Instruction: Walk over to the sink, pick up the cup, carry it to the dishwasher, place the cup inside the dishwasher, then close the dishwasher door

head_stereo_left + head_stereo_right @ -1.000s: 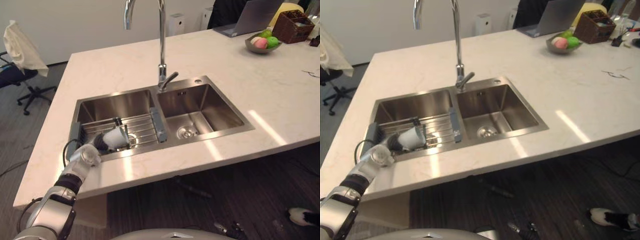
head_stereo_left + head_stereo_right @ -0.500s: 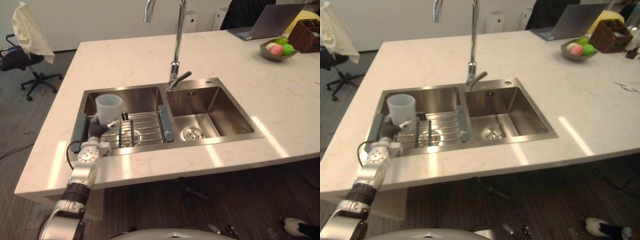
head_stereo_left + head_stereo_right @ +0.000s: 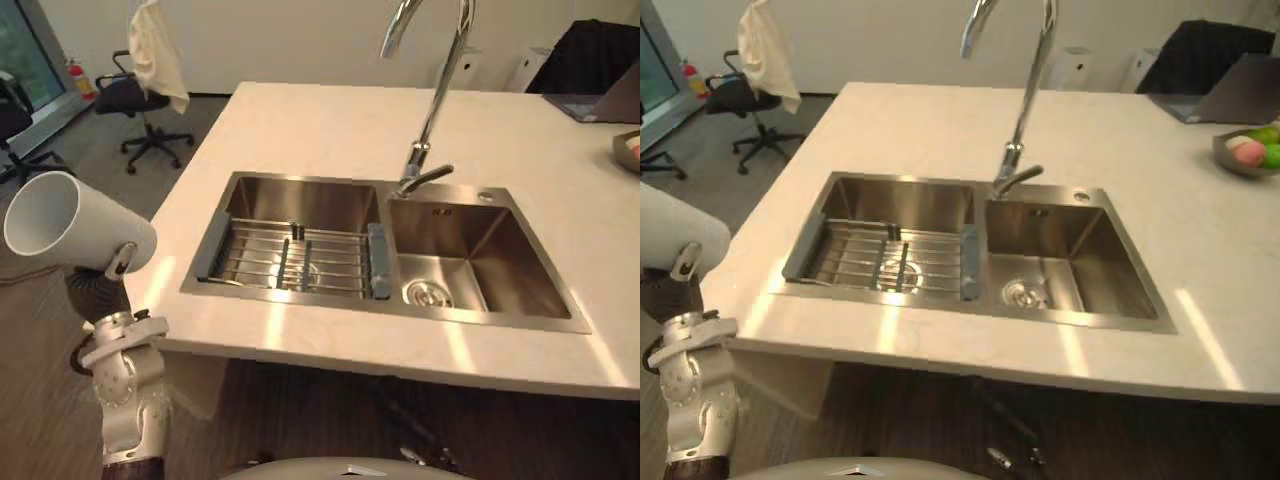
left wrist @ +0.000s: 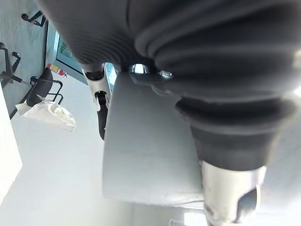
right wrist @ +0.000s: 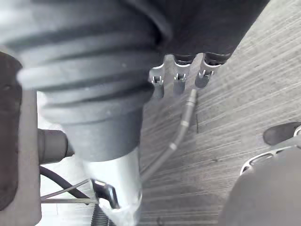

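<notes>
The white cup (image 3: 72, 228) lies on its side in the air off the counter's left end, its mouth turned to the left. My left hand (image 3: 100, 290) is shut on it from below. In the left wrist view the cup (image 4: 146, 150) fills the space past the dark cover, with the fingers (image 4: 100, 120) pressed along its wall. The double sink (image 3: 470, 250) is to the right of the cup, with a wire rack (image 3: 290, 258) in its left basin. My right hand (image 5: 178, 77) hangs over the wood floor with relaxed fingers and holds nothing.
A tall faucet (image 3: 432, 110) rises behind the sink's divider. The pale countertop (image 3: 330, 120) stretches back and right, with a fruit bowl (image 3: 1248, 150) and a laptop (image 3: 1230, 95) at its far right. Office chairs (image 3: 140, 100), one draped with cloth, stand on the floor at the back left.
The cup has been lifted off the sink rack and carried left, past the counter's edge, tipping onto its side. The camera has turned left, so the sink sits further right.
</notes>
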You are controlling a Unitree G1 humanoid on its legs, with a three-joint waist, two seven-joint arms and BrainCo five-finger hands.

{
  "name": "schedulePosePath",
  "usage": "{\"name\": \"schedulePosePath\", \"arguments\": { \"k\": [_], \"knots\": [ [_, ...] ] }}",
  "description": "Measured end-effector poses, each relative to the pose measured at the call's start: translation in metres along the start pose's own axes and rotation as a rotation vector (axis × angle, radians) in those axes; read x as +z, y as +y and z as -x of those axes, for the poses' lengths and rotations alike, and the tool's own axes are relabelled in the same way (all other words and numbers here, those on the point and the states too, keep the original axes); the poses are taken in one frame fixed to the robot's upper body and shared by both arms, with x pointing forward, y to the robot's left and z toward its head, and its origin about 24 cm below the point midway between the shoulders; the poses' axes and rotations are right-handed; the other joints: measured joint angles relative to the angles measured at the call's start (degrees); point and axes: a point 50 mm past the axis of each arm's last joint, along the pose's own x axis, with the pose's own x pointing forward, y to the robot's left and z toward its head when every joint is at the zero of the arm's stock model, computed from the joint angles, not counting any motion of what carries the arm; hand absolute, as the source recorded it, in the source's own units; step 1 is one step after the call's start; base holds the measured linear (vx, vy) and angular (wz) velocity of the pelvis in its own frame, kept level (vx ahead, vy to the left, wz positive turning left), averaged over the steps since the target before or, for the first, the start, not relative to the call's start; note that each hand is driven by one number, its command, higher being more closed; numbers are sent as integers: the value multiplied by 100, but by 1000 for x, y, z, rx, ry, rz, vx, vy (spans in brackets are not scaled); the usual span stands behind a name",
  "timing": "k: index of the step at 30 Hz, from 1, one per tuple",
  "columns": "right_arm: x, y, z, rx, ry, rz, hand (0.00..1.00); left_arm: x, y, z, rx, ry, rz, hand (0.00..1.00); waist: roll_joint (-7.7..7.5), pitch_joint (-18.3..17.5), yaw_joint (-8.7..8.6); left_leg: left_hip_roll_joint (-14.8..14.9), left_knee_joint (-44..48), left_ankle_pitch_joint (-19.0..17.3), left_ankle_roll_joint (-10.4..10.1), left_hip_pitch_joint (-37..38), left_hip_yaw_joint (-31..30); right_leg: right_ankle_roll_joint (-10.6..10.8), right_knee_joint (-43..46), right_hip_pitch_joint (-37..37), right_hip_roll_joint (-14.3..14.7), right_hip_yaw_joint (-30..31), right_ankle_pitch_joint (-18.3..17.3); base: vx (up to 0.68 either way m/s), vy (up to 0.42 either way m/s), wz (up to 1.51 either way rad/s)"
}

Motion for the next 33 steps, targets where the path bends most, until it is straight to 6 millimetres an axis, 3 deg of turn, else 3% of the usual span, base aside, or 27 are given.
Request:
{"name": "schedulePosePath", "arguments": {
  "k": [6, 10, 13, 18, 23, 24, 25, 27, 29, 30, 32, 33],
  "knots": [
    [0, -2, 0, -10, -2, -33, 0, 11, -10, 4, -8, -60, 59, 100, 27, -70, -41, 100, 7, -53, -61, -155, 289, -40, -21, -286, 79, 397, 97, 5, 5, -25],
    [-16, -21, 10, -104, 40, -202, 0, 3, -35, 7, -87, -29, 135, 100, 40, -93, -352, 113, 40, -26, -31, -148, 301, -49, -8, -278, 99, 485, 142, 16, -7, -5],
    [-25, -28, 15, -137, 55, -317, 0, -2, -49, 7, -116, -15, 182, 100, 60, -97, -393, 130, 39, -31, -38, -106, 312, -67, 56, -280, 114, 562, 104, -17, -18, -6],
    [-32, -31, 20, -156, 47, -518, 0, -9, -52, 10, -123, 12, 165, 100, 125, -110, -411, 108, 3, -23, -89, -63, 126, -92, 771, -399, 140, 826, -330, -37, -37, 17],
    [-25, -25, 16, -117, 20, -520, 0, -10, -31, 17, -39, 32, 76, 100, 92, -89, -178, 65, 148, 49, -127, -193, -356, -155, 1270, -467, 91, 533, -670, -38, -76, 57],
    [-18, -16, 11, -72, 7, -477, 0, -6, -20, 22, 8, 31, 43, 100, 76, -4, -88, 52, 881, -139, -138, -638, -545, -202, 1535, -585, 55, 383, -776, -33, -92, 66],
    [-16, -14, 10, -59, 3, -465, 0, -4, -19, 23, 16, 27, 34, 100, 87, 34, -54, 53, 1057, -181, -144, -729, -587, -222, 1605, -607, 54, 346, -808, -66, -93, 82],
    [-2, -2, 2, 22, -15, -395, 0, 11, -7, 32, 72, -4, 1, 100, 117, 423, 161, -6, 2015, -252, -238, -1341, -739, -301, 1970, -652, 11, -170, -1028, -149, -101, 110],
    [0, -5, 0, 28, -18, -376, 0, 16, 0, 37, 121, -10, -10, 100, 213, 600, 265, 41, 2047, -337, -374, -1606, -619, -421, 2005, -667, -31, -922, -1087, -225, -68, 160],
    [0, -6, -1, 22, -13, -374, 0, 17, 4, 38, 133, -14, -18, 100, 271, 607, 327, 165, 2216, -502, -28, -1744, -340, -451, 1979, -692, -42, -1169, -1075, -267, -40, 187],
    [2, -16, -5, -17, -9, -384, 0, 19, 9, 35, 126, -28, -38, 100, 262, 672, 505, 846, 4176, -1390, 758, -2137, 1536, -509, 1808, -622, -287, -2142, -1002, -216, -51, 190],
    [2, -18, -5, -26, -14, -388, 0, 18, 8, 34, 119, -30, -34, 100, 256, 668, 496, 963, 4593, -1558, 866, -2070, 1859, -486, 1749, -574, -390, -2432, -962, -149, -42, 221]
  ]
}}
